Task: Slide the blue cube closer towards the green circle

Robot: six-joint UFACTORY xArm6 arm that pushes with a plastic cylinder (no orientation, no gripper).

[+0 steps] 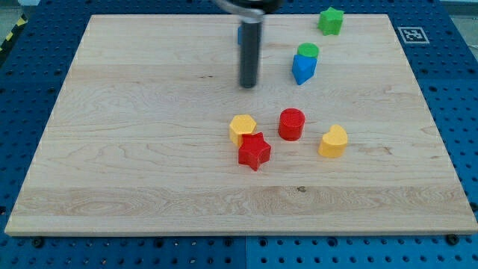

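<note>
You will find the blue block [303,69] in the upper right of the frame, touching the green circle [308,51] just above it. My tip [247,85] rests on the desk [134,149], left of both and apart from them. A blue cube [239,33] shows as a sliver behind the rod. The end effector is a plain rod; it grasps nothing.

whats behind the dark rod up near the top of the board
A sliver of a blue block shows at the left edge of the dark rod, whose tip rests on the wooden board. The rod covers the rest, so the block's shape cannot be made out.
</note>
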